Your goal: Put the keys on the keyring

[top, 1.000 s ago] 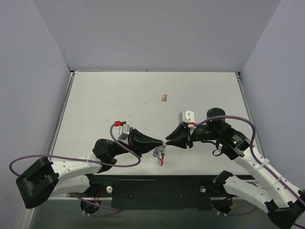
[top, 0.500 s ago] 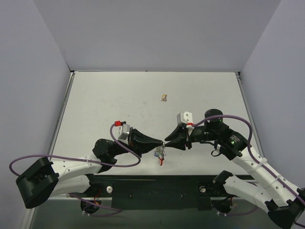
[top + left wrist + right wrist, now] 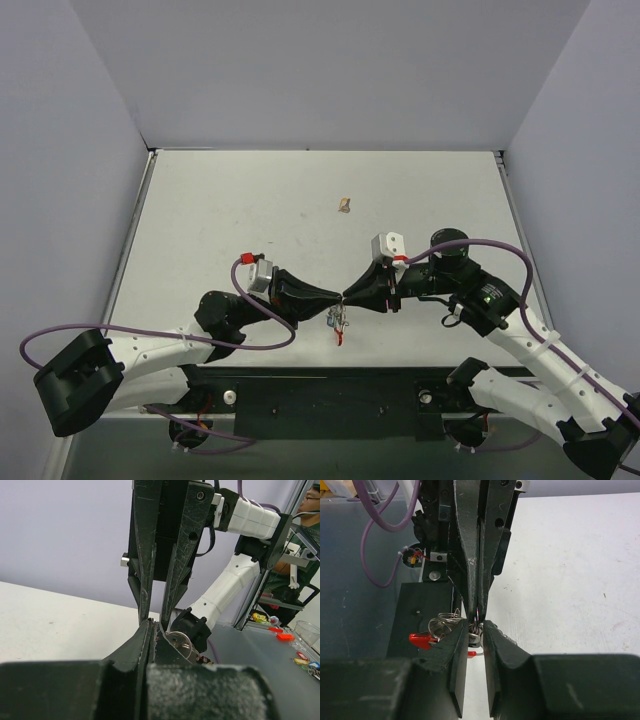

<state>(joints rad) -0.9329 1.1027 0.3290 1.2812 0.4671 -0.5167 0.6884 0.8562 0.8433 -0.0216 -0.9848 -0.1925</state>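
Note:
My left gripper (image 3: 338,297) is shut on the keyring, and the bunch of small silver keys (image 3: 337,320) with a red bit (image 3: 340,340) hangs from its tips just above the table's near edge. In the left wrist view the silver ring (image 3: 181,642) shows just right of my shut fingertips (image 3: 148,626). My right gripper (image 3: 348,296) meets it tip to tip. Its jaws stand narrowly apart around the left tips and the keys (image 3: 476,632). Wire ring coils (image 3: 442,624) and a red tag (image 3: 420,639) stick out to the left of the right gripper (image 3: 475,630).
A small tan lump (image 3: 345,205) lies on the white table (image 3: 250,220) well beyond both grippers. The black base plate (image 3: 330,400) runs along the near edge under the keys. Grey walls close in the left, right and far sides.
My right gripper has moved left until its tips meet the left gripper's tips. The hanging keys have stayed in about the same place. The left arm has barely moved.

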